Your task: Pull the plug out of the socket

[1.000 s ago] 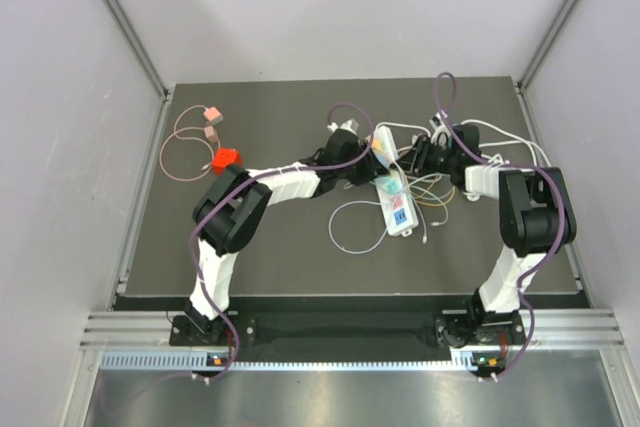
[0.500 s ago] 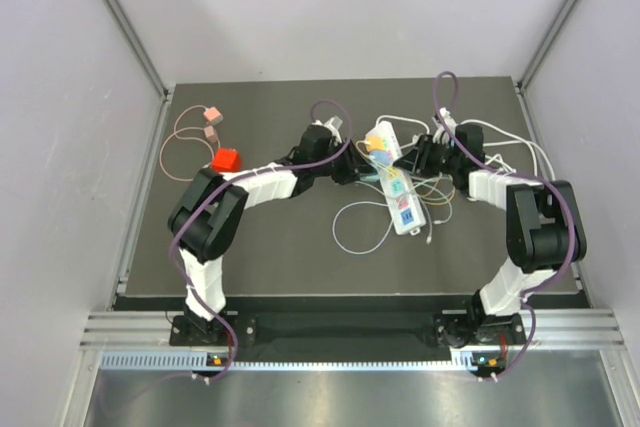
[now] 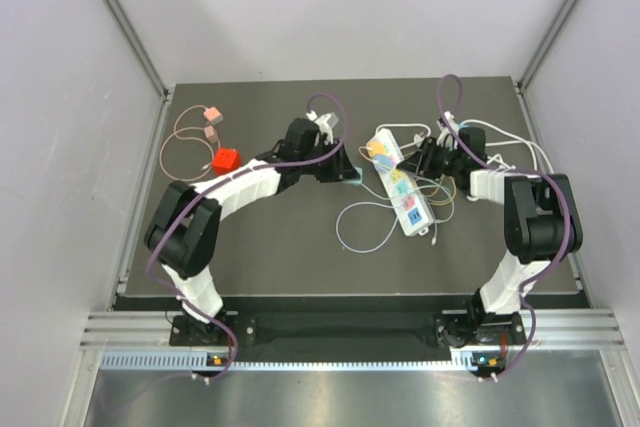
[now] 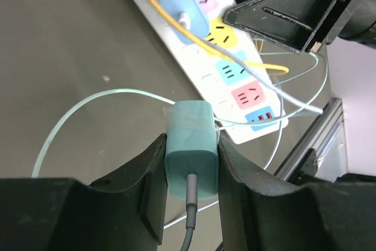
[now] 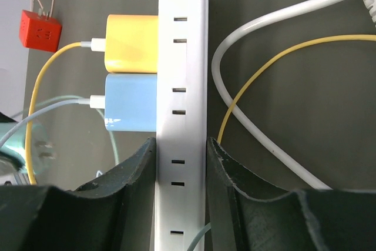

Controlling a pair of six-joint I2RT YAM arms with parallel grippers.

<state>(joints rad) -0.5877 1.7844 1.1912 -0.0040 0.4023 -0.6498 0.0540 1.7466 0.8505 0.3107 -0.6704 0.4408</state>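
I had the right gripper (image 5: 181, 171) clamped across the long white plastic power strip (image 5: 183, 57), one finger on the socket face and the other on the underside. I judged this was to pin it to the dark table mat (image 3: 270, 247) so a pull could not drag it along. The left gripper (image 4: 192, 151) was closed on the pale teal block-shaped plastic plug (image 4: 189, 124), its fingers pressed on two opposite sides, a hold that suited a straight pull. In the top view that plug sat off the strip, near its left side but apart from it, so I judged the extraction done. It looked smooth and rounded at the corners, with a cable (image 4: 188, 216) leaving its near end and its prongs hidden. A yellow plug (image 5: 132, 43) and a light blue plug (image 5: 130, 110) sat seated side by side in the strip.
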